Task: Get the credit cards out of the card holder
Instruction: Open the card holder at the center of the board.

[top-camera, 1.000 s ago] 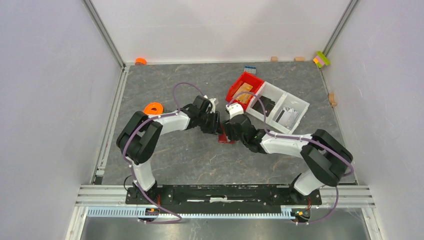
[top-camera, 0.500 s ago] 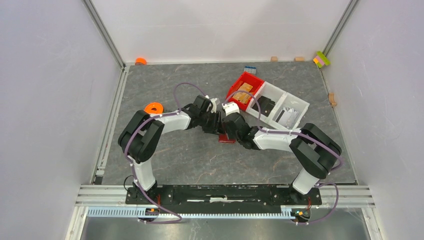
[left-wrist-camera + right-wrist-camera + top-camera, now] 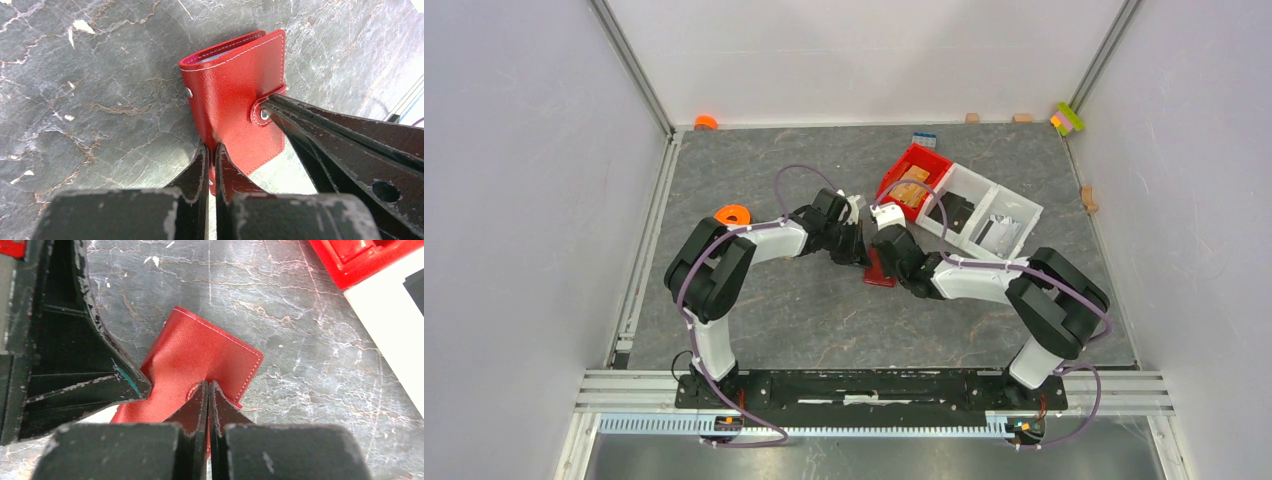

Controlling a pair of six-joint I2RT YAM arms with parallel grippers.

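The card holder point(image 3: 235, 95) is a dark red folded wallet with white stitching, closed and tilted up off the grey table. My left gripper point(image 3: 212, 152) is shut on its lower edge. My right gripper point(image 3: 207, 387) is shut on the snap strap of the card holder point(image 3: 200, 352). Seen from above, the left gripper point(image 3: 854, 250) and right gripper point(image 3: 876, 252) meet over the card holder point(image 3: 880, 272) at mid-table. Of the credit cards only a pale sliver point(image 3: 220, 56) shows between the covers; the rest is hidden.
A bright red bin point(image 3: 911, 178) with tan pieces stands just behind the grippers, joined to a white two-part bin point(image 3: 986, 215). An orange ring point(image 3: 732, 214) lies beside the left arm. Small blocks point(image 3: 1067, 118) sit along the far edge.
Both grippers have closed on the card holder. The right gripper has stayed close to the left gripper, and the holder now tilts up between them.
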